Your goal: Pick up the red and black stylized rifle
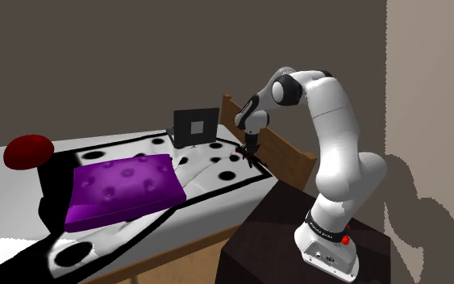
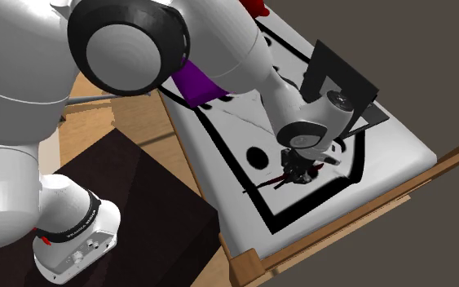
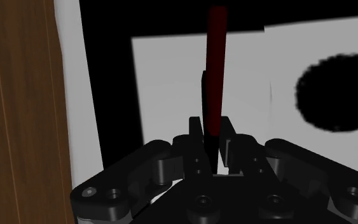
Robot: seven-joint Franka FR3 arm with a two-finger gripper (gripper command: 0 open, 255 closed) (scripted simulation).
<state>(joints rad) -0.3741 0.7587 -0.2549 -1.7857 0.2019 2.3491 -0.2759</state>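
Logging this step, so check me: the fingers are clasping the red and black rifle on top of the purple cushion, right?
Not on the cushion. The fingers clasp the rifle over the white and black bed cover, well apart from the purple cushion, as the shoulder view shows.

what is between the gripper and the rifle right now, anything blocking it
Nothing visible is. The gripper is shut on the red and black rifle, which lies on the white and black bed cover. The purple cushion and the open black laptop sit apart from it on the bed.
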